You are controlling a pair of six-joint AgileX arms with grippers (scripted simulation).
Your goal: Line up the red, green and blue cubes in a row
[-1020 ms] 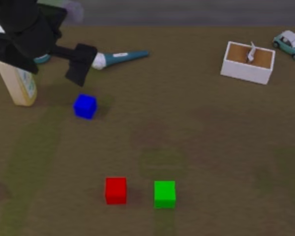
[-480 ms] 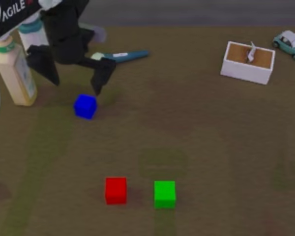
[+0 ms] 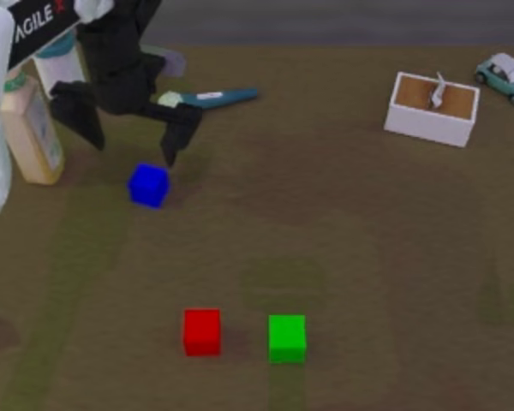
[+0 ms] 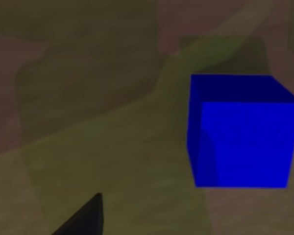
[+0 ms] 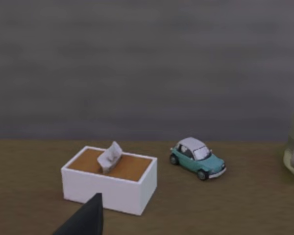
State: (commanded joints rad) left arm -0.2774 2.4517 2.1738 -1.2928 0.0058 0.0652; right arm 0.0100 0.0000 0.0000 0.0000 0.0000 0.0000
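The AgileX left arm's black two-finger gripper [image 3: 128, 141] is hovering over the far-left part of the brown table [image 3: 368, 257], its jaws spread wide and gripping nothing, with the small deep-blue plastic cube [image 3: 148, 185] sitting just beside its nearer fingertip and slightly toward the near edge. In the left wrist view, the blue cube [image 4: 242, 132] is filling one side of the picture rather than the centre, suggesting the jaws are not yet lined up around it. The bright red cube [image 3: 202, 331] and the bright green cube [image 3: 287, 337] are resting side by side, apart but level with each other, near the table's front edge, well apart from the blue one. The right arm is parked out of the top view, and whether its jaws are open cannot be told; its wrist camera is looking at a white open box with a brown inside [image 5: 110, 178] and a small teal toy car [image 5: 198, 158].

The risk from here is an off-centre descent: one fingertip could be landing on the cube's top or clipping an edge, knocking it askew or pushing it away. A cream-coloured bottle [image 3: 30, 128] and a teal-handled tool [image 3: 210, 97] are lying close by, so a wide swing could be striking them.
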